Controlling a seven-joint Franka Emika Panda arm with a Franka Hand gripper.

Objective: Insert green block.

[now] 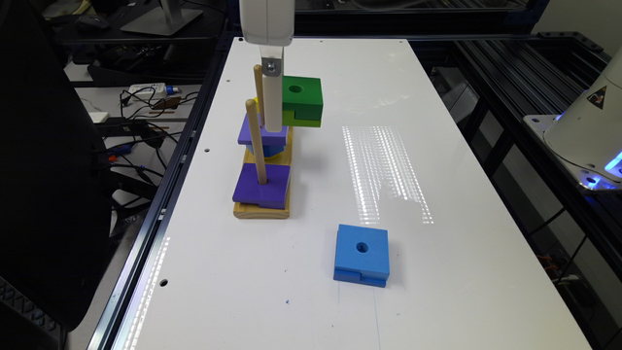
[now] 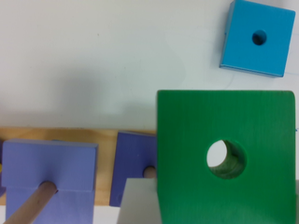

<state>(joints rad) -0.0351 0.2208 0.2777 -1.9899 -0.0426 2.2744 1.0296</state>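
The green block point(image 1: 302, 99) hangs in the air, dark green on top with a round hole and a lime-green lower layer. My gripper point(image 1: 294, 115) is shut on its sides; one white finger point(image 1: 273, 104) shows against its side toward the exterior view's left. The block is beside the wooden pegs point(image 1: 255, 141), near the height of their tops, toward the exterior view's right. In the wrist view the green block point(image 2: 224, 163) is close up, held level, with a grey finger point(image 2: 140, 205) against its edge. Through its hole I see white table, not a peg.
A wooden base point(image 1: 262, 210) carries the pegs. One purple block point(image 1: 262, 187) sits on the near peg, and another purple block point(image 1: 262, 131) sits higher on the peg behind. A blue block point(image 1: 362, 255) lies on the white table point(image 1: 437, 146).
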